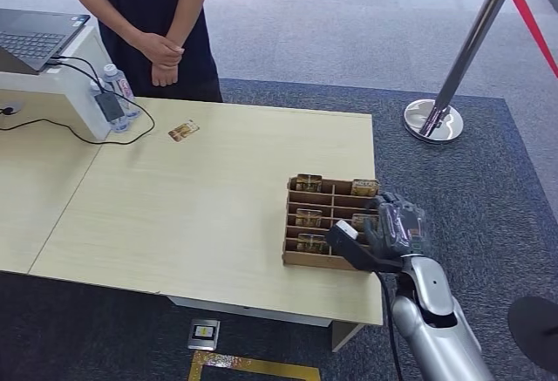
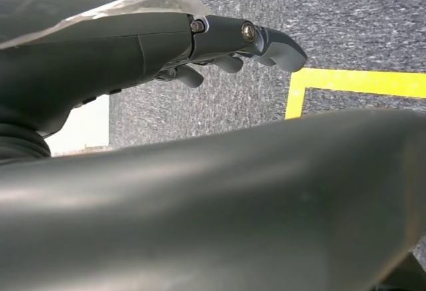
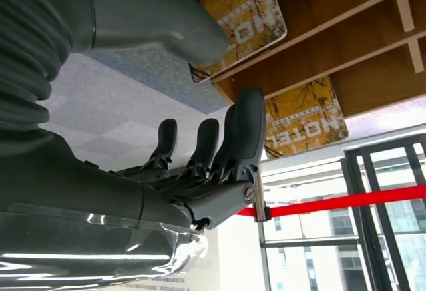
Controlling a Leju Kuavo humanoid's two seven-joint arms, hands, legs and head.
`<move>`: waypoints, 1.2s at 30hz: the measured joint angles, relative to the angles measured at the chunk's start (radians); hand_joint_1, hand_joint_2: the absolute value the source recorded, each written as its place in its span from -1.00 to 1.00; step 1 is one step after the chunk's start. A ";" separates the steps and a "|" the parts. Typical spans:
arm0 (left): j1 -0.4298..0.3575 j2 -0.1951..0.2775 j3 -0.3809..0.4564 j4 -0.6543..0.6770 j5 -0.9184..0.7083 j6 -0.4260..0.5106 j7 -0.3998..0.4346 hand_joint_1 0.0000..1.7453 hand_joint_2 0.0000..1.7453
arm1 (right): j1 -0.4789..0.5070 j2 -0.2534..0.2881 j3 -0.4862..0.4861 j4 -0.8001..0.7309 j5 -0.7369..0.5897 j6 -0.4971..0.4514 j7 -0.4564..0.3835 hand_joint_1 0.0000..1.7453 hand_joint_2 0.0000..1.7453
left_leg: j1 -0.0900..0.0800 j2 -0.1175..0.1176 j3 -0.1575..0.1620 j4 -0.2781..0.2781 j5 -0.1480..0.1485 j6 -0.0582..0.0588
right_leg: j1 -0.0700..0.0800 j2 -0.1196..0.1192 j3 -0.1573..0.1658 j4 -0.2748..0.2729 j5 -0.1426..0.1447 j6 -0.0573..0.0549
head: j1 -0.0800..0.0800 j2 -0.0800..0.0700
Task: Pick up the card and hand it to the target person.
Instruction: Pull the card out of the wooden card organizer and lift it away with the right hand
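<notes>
- A carpeted room with grey-blue flooring, a red belt barrier on a chrome post (image 1: 439,115) off to my right, and a pale wooden bench (image 1: 217,198) in front of me with a person (image 1: 158,23) standing at its far side, hands clasped.
- Near the bench's right front corner sits a wooden divided tray (image 1: 329,191), and several of its compartments hold hotel cards; one more loose card (image 1: 183,131) lies flat on the bench close to the person.
- My right hand (image 1: 395,228) hovers at the tray's right edge, just over the nearest compartments. My fingers (image 3: 246,128) are parted from the thumb and have hold of nothing; the wrist camera shows daylight between them.
- The card I am closest to (image 3: 241,18) leans in its slot with a rounded corner and one long edge exposed above the wooden divider; a second card (image 3: 303,114) sits further along, past an empty slot.
- I judge the card thin, light and fairly stiff, with a glossy printed face that will likely slip under smooth fingertips. It should flex a little but not crease easily.
- The best hold looks to be the exposed upper edge, pinched between thumb and a finger on its two faces, then drawn out along the slot so it does not jam on the dividers.
- My left hand (image 2: 236,44) hangs low by the floor, fingers loosely extended and holding nothing.
</notes>
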 joint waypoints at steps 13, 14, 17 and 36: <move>0.000 0.000 0.000 0.000 0.000 0.003 0.001 -1.00 -1.00 | -0.012 0.005 0.001 0.003 -0.003 0.004 -0.001 -0.01 1.00 | 0.000 0.000 0.000 0.000 0.000 0.000 | 0.000 0.000 0.000 0.000 0.000 0.000 | 0.000 0.000; 0.000 0.000 0.000 0.000 0.000 0.003 0.001 -1.00 -1.00 | -0.012 0.005 0.001 0.003 -0.004 0.004 0.000 -0.02 1.00 | 0.000 0.000 0.000 0.000 0.000 0.000 | 0.000 0.000 0.000 0.000 0.000 0.000 | 0.000 0.000; 0.000 0.000 0.000 0.000 -0.003 0.003 0.001 -1.00 -1.00 | -0.008 0.005 0.001 0.003 -0.004 0.004 0.000 -0.02 1.00 | 0.000 0.000 0.000 0.000 0.000 0.000 | 0.000 0.000 0.000 0.000 0.000 0.000 | 0.000 0.000; 0.000 0.000 0.000 0.000 -0.007 0.000 0.000 -1.00 -1.00 | 0.004 0.004 0.001 0.007 -0.007 0.007 0.006 0.04 1.00 | 0.000 0.000 0.000 0.000 0.000 0.000 | 0.000 0.000 0.000 0.000 0.000 0.000 | 0.000 0.000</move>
